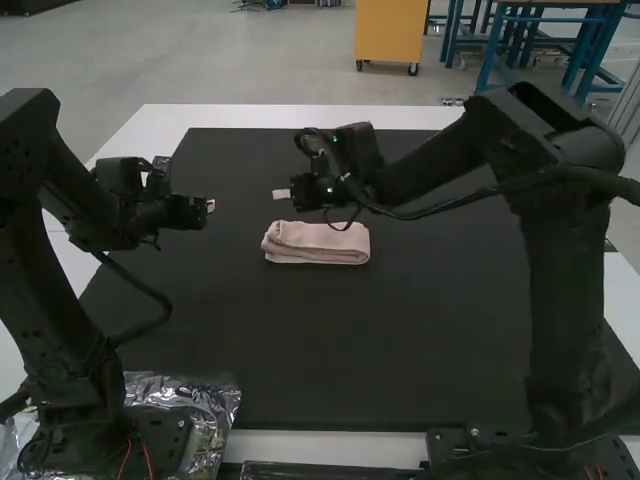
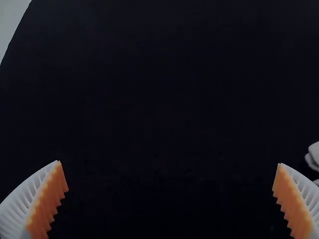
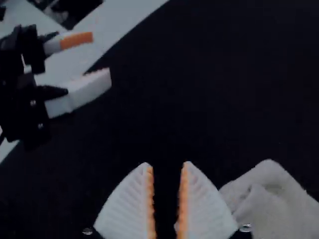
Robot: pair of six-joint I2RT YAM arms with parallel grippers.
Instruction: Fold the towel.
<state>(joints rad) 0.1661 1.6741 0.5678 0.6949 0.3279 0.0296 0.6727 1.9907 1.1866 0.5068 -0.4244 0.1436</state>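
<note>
Towel (image 1: 316,245), soft pinkish folded oblong; left hand (image 1: 210,206) wide, right hand (image 1: 281,194) narrow-gapped.

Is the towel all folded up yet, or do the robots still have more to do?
Folding looks done: the towel lies in a narrow, layered bundle on the dark mat. Nothing is in hand: the left pincer is wide open and the right pincer has a small, empty gap. Maybe only a little straightening is left, as the top looks slightly wrinkled.
</note>
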